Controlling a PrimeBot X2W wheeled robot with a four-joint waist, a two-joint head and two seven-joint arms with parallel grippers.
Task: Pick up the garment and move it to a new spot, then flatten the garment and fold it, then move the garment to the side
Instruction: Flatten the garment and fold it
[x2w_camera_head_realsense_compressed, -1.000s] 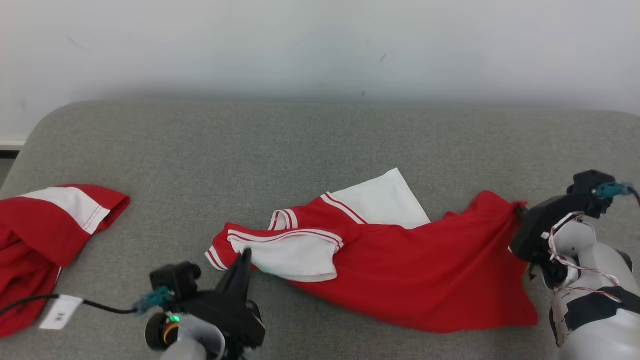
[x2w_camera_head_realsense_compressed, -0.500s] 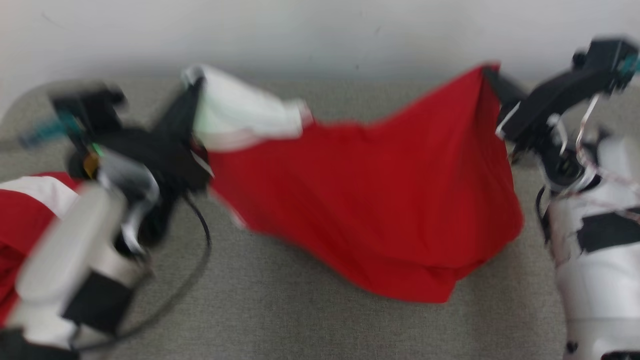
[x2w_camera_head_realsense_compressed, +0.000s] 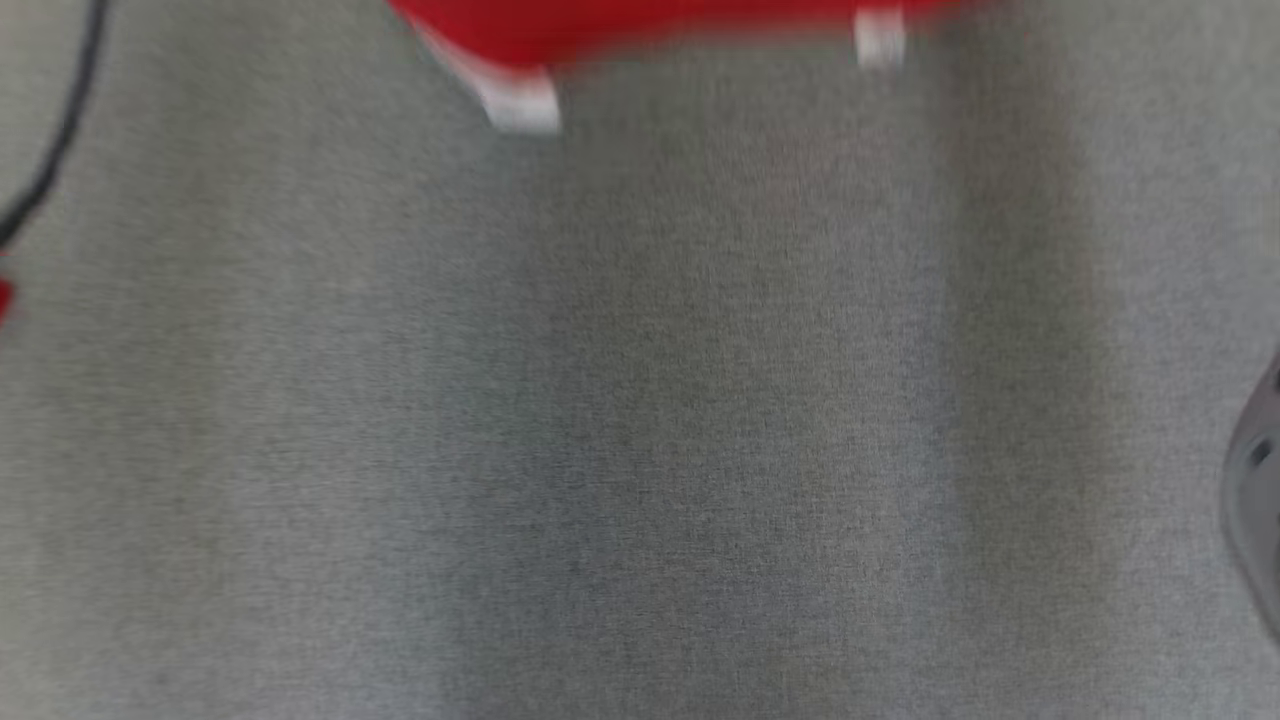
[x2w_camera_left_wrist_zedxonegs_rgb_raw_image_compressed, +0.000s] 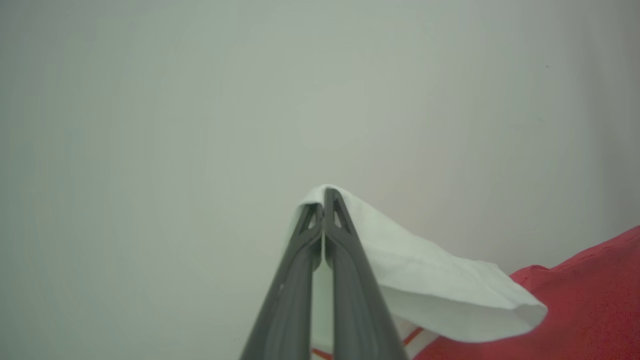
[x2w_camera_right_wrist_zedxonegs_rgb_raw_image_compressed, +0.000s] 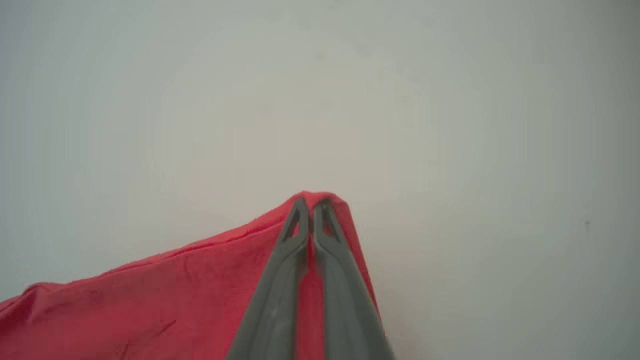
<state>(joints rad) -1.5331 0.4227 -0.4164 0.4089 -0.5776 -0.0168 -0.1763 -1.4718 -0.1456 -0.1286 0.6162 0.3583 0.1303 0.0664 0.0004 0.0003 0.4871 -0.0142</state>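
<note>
The shirt (x2w_camera_head_realsense_compressed: 650, 25) is held up off the cushion (x2w_camera_head_realsense_compressed: 640, 400) by both ends right now. The head view is a blurry mess, but you can make out the shirt's lower red edge hanging across 12 o'clock. A white bit of trim (x2w_camera_head_realsense_compressed: 520, 100) dangles at about 11, with another white scrap nearer 1. Below that it's plain grey cushion fabric with a soft shadow down the middle. A black cable (x2w_camera_head_realsense_compressed: 55, 140) cuts across at 10 o'clock. There's a tiny sliver of red right at the edge at 9 that I can't identify. A grey rounded thing (x2w_camera_head_realsense_compressed: 1255, 500) pokes in at 4 o'clock, too smeared to tell what it is.

Left wrist view: the left gripper (x2w_camera_left_wrist_zedxonegs_rgb_raw_image_compressed: 325, 192) has its two fingers pressed together, pinching the white sleeve (x2w_camera_left_wrist_zedxonegs_rgb_raw_image_compressed: 425, 280) right at a fold. The sleeve drapes off toward 4 o'clock, and the red body of the shirt fills the corner at 4 to 5. A red stripe on white peeks out beside the fingers at 6. There's a pale wall (x2w_camera_left_wrist_zedxonegs_rgb_raw_image_compressed: 150, 100) behind everything.

Right wrist view: the right gripper (x2w_camera_right_wrist_zedxonegs_rgb_raw_image_compressed: 311, 202) is likewise clamped tight, nipping a red corner of the shirt. The cloth slopes away from the tips down toward 8 o'clock, a bit wrinkled, with the same pale wall behind.
</note>
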